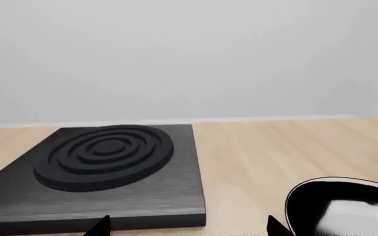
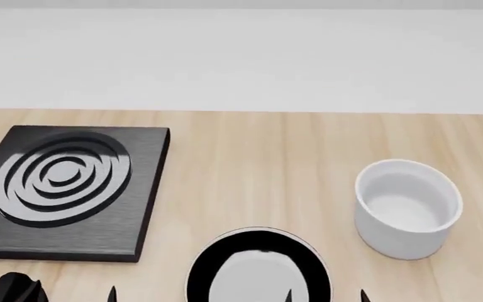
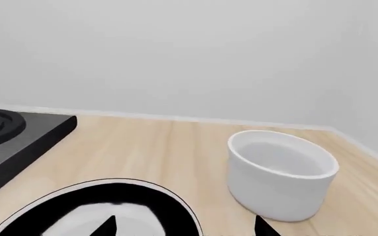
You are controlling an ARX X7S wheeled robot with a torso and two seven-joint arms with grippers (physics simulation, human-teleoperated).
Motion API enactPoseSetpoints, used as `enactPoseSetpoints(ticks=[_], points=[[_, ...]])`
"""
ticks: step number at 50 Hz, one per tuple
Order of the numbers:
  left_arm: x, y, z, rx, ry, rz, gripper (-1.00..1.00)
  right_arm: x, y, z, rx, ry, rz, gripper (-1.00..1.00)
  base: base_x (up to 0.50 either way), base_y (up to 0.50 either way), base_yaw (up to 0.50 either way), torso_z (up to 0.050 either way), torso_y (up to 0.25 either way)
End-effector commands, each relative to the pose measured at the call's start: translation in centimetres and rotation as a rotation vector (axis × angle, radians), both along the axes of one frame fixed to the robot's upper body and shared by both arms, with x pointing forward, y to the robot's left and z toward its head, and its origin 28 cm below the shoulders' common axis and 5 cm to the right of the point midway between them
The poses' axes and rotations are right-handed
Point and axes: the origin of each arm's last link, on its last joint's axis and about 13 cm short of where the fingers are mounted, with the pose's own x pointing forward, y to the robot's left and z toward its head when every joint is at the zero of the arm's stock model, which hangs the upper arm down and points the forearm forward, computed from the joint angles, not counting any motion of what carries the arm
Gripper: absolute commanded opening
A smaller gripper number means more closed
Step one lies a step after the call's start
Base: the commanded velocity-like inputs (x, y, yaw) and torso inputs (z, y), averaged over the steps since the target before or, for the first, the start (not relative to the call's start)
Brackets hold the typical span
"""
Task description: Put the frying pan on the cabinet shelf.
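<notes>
**Head view: pan sits untouched, nearer the right fingers**

The frying pan (image 2: 258, 267) lies on the tabletop (image 2: 258, 170), just beside the black ringed slab (image 2: 65, 189) and near the white bowl (image 2: 407, 207). Its handle is out of frame, so its long axis cannot be judged. The right gripper (image 3: 185, 226) straddles the pan's rim, fingers spread wide and empty; the left gripper (image 1: 185, 226), equally wide, has the pan off to one side. No cabinet shelf shows
</notes>
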Motion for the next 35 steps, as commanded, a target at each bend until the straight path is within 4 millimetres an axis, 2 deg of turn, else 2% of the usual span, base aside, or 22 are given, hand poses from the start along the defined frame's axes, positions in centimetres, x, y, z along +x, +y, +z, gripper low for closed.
enactPoseSetpoints(ticks=[1, 5, 17, 19, 28, 35], points=[[0.0, -0.1, -0.1, 0.009, 0.008, -0.002, 1.0, 0.0, 0.0, -0.1, -0.005, -0.006, 0.0, 1.0, 0.5, 0.0, 0.0, 0.0, 0.0], [0.0, -0.1, -0.1, 0.017, 0.006, -0.005, 1.0, 0.0, 0.0, 0.0, -0.018, -0.01, -0.006, 1.0, 0.5, 0.0, 0.0, 0.0, 0.0], [-0.1, -0.1, 0.1, 0.004, -0.001, -0.009, 1.0, -0.1, 0.0, 0.1, -0.025, -0.02, -0.002, 1.0, 0.0, 0.0, 0.0, 0.0, 0.0], [-0.2, -0.4, 0.3, -0.043, 0.009, -0.012, 1.0, -0.2, 0.0, 0.1, -0.024, -0.021, -0.002, 1.0, 0.0, 0.0, 0.0, 0.0, 0.0], [-2.2, -2.3, 4.4, -0.045, -0.034, -0.101, 1.0, -0.2, -0.1, 0.1, -0.026, -0.022, -0.01, 1.0, 0.0, 0.0, 0.0, 0.0, 0.0], [-3.4, -2.8, 7.4, -0.066, -0.031, -0.159, 1.0, -0.2, -0.2, 0.2, -0.028, -0.023, -0.016, 1.0, 0.0, 0.0, 0.0, 0.0, 0.0]])
